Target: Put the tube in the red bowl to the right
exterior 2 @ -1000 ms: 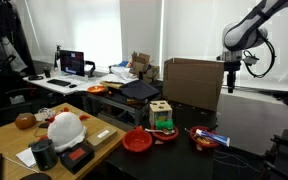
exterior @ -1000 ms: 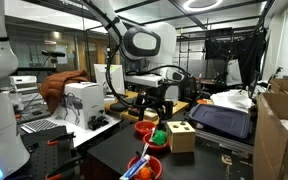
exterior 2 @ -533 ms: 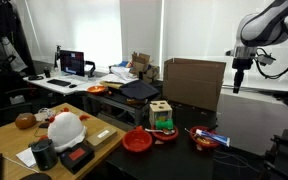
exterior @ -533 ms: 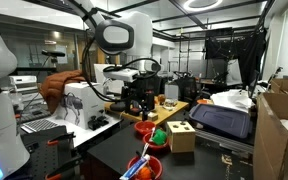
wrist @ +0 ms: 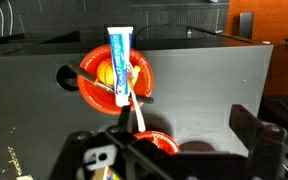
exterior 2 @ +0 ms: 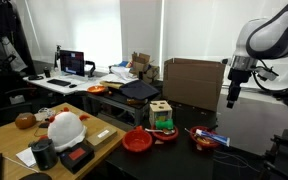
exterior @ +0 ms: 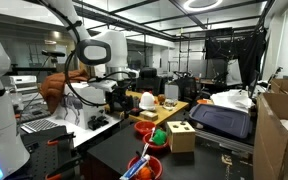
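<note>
Gripper (exterior 2: 231, 99) hangs clear of the tube; its jaws are spread.
It points down above the right end of the dark table (exterior 2: 182, 158). The tube (wrist: 121, 65) lies well apart from it, across the red bowl (wrist: 89, 86), with its wide end past the far rim. In an exterior view this bowl is the rightmost of three. The other two red bowls sit to its left.
</note>
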Available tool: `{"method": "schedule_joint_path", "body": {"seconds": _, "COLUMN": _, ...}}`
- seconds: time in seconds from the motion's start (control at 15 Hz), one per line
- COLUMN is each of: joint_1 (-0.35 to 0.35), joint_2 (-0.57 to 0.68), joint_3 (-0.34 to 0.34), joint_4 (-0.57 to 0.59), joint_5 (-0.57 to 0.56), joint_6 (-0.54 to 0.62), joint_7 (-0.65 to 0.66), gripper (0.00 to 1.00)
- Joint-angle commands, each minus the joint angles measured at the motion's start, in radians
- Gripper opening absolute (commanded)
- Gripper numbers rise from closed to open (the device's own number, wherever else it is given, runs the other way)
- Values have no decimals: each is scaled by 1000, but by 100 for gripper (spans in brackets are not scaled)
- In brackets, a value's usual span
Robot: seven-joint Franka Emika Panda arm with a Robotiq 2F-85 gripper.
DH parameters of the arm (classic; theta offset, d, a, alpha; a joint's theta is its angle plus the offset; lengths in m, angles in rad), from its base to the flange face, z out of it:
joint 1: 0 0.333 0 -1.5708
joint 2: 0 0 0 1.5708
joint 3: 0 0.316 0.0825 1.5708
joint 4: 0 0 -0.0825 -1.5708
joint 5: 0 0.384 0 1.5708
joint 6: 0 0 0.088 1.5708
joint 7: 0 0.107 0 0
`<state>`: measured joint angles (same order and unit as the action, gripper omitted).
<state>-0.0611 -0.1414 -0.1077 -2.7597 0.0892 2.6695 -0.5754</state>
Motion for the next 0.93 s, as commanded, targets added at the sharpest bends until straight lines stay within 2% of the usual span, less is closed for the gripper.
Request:
{"method": "schedule_joint_path", "body": {"seconds": 0.0, "joint_1": 42, "joint_2": -32, "joint_3": 54, "joint_4": -29, "joint_5": -64, "joint_6": 68, "joint_7": 149, "gripper": 100}}
{"method": "schedule_joint_path", "body": {"seconds": 0.2, "joint_1": 35, "joint_2": -39, "joint_3": 114, "joint_4": 38, "joint_5": -200, "joint_6": 10, "joint_7": 355, "gripper": 100}}
{"method": "schedule_joint_path", "body": {"seconds": 0.4, "joint_1": 30, "joint_2": -55, "joint_3": 147, "joint_4": 134, "joint_5": -281, "joint_6": -82, "joint_7": 506, "gripper": 100}}
{"method": "schedule_joint_path", "body": {"seconds": 0.6, "joint_1": 31, "joint_2": -71, "joint_3": 155, "joint_4": 237, "joint_5": -311, "joint_6": -169, "joint_7": 587, "gripper": 100}}
{"method": "schedule_joint_path", "body": {"seconds": 0.87, "joint_1": 34, "joint_2": -99, "joint_3": 150, "joint_4": 352, "joint_5": -303, "joint_6": -288, "joint_7": 608, "gripper": 100}}
